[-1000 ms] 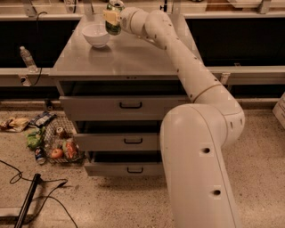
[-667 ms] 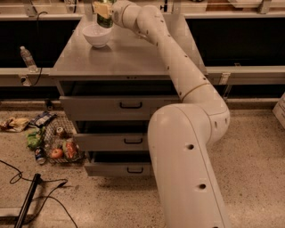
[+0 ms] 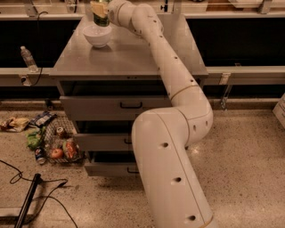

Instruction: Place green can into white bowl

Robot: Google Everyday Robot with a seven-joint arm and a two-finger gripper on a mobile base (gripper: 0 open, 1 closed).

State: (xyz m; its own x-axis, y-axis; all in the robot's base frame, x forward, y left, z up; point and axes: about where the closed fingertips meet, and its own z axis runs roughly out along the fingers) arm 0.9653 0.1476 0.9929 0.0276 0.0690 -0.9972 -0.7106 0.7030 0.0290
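Grey worktop (image 3: 129, 55) with drawers, and the white arm (image 3: 178, 84) reaching over it to the far left corner.
On that corner stands the white bowl (image 3: 97, 35). The hand (image 3: 103, 8) grips the green can (image 3: 101, 19) directly above the bowl, near its rim. The carrying looks done; I judge that lowering and letting go are left.

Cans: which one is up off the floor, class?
The green can, held in the gripper just above the white bowl on the cabinet; the small cans lie among floor litter.
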